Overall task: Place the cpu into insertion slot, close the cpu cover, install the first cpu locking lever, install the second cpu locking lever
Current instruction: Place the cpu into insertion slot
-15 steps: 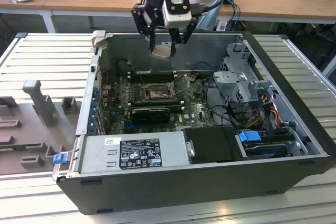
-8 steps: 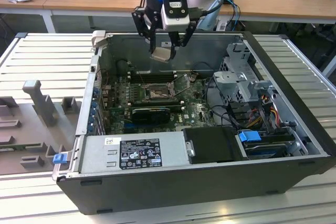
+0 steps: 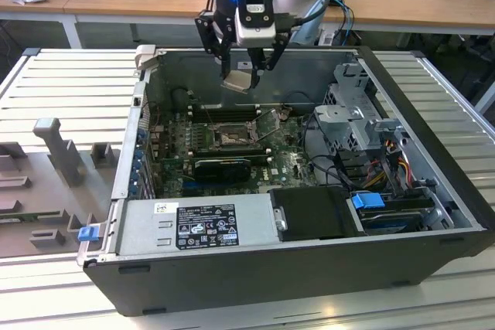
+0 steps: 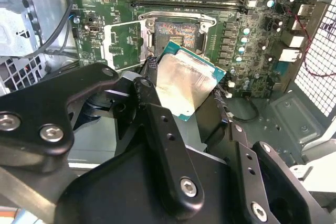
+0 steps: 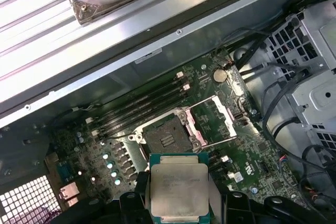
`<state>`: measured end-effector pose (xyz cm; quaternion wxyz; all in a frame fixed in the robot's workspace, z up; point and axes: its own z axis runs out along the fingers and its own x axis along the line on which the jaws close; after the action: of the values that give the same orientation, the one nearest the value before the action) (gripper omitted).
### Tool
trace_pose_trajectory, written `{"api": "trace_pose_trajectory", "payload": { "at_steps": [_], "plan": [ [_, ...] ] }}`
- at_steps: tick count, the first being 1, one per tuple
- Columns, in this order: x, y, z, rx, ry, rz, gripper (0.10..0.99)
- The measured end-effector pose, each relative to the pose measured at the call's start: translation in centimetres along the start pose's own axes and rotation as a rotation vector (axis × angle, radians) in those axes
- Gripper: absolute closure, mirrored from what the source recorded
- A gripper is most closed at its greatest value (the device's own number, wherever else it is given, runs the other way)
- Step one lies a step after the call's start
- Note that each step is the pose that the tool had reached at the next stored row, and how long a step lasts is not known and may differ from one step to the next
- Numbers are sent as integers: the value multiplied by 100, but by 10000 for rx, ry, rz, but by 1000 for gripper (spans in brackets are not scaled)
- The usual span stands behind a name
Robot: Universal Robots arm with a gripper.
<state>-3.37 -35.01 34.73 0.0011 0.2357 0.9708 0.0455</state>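
Pinching the cpu [image 5: 178, 187], your gripper [image 3: 246, 73] hangs well above the slot [image 5: 167, 140];
likely light, stiff, fragile; hold its edges only.

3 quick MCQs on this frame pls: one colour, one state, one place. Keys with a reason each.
1. What colour is the motherboard around the insertion slot?
A) red B) white C) green

2. How does the cpu cover stand?
A) swung open beside the slot B) shut over the bare slot C) shut over the chip

3. Where is the cpu?
A) seated in the insertion slot B) gripped in the tool, above the motherboard C) in a person's hand

Answers:
1 C: the board shows green in both wrist views.
2 A: the frame lies tipped back beside the slot, and the pin field is bare.
3 B: the tool clamps the chip's edges, clear above the open case.
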Motion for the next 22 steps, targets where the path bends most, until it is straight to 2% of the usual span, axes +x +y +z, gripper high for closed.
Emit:
{"api": "trace_pose_trajectory", "payload": {
  "at_steps": [22],
  "plan": [
    [0, -2, 23, -19, -84, 939, 553]
  ]
}}
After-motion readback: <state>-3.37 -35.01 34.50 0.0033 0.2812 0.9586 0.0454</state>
